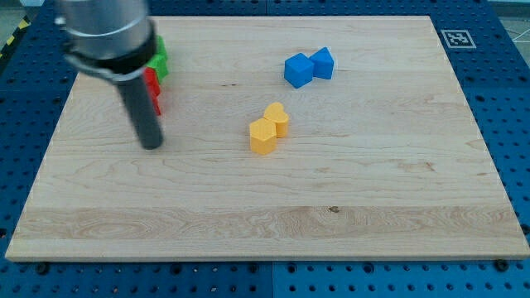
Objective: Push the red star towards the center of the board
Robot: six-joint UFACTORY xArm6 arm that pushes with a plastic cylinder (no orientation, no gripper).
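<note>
A red block [153, 89] lies near the board's upper left, mostly hidden behind my rod; its shape cannot be made out. A green block [161, 60] touches it just above, also partly hidden. My tip [151, 146] rests on the board just below the red block, slightly toward the view's bottom. The rod rises up and to the left from there.
Two blue blocks [308, 67] sit touching at upper centre-right. Two yellow blocks [269, 129] sit touching near the board's centre. The wooden board [348, 199] is edged by a blue perforated table; a marker tag [455, 38] sits at the top right corner.
</note>
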